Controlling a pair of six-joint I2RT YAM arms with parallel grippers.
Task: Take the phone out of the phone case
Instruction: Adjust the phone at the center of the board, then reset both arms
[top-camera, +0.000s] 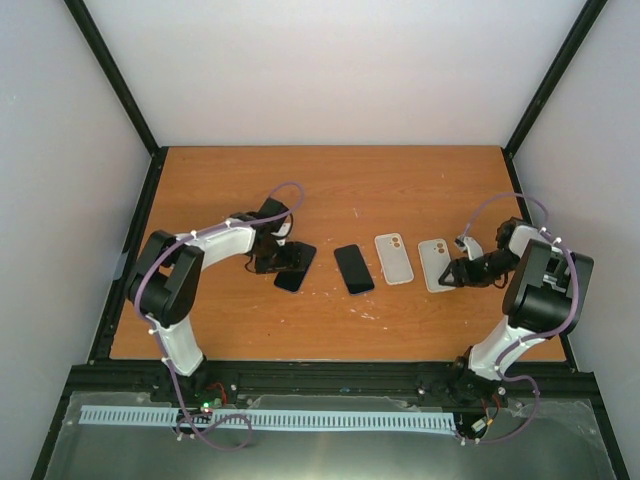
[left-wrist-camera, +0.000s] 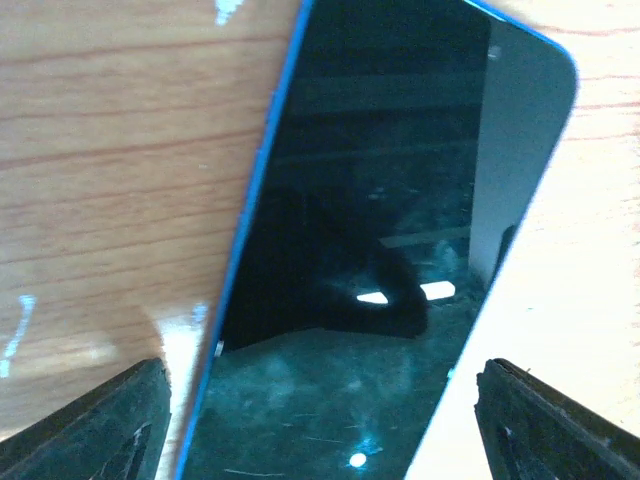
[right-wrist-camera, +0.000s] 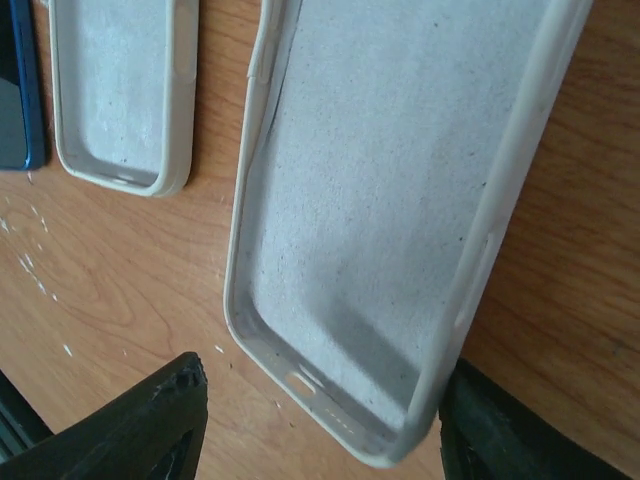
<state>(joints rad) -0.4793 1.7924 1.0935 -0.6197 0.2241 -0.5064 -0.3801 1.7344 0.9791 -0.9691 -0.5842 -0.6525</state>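
Note:
A phone (top-camera: 297, 270) with a black screen and a thin blue edge lies flat on the wooden table; it fills the left wrist view (left-wrist-camera: 380, 200). My left gripper (top-camera: 283, 262) (left-wrist-camera: 320, 430) is open just above it, one finger on each side of its near end. An empty white case (top-camera: 436, 264) (right-wrist-camera: 370, 200) lies inside up. My right gripper (top-camera: 455, 272) (right-wrist-camera: 320, 420) is open around its near end. Its right finger (right-wrist-camera: 520, 440) touches the case's edge, and its left finger (right-wrist-camera: 130, 430) stands apart.
A second dark phone (top-camera: 353, 268) (right-wrist-camera: 12, 90) and a second empty white case (top-camera: 393, 258) (right-wrist-camera: 120, 90) lie side by side in the middle of the table (top-camera: 330, 190). Black frame posts stand at the table's back corners.

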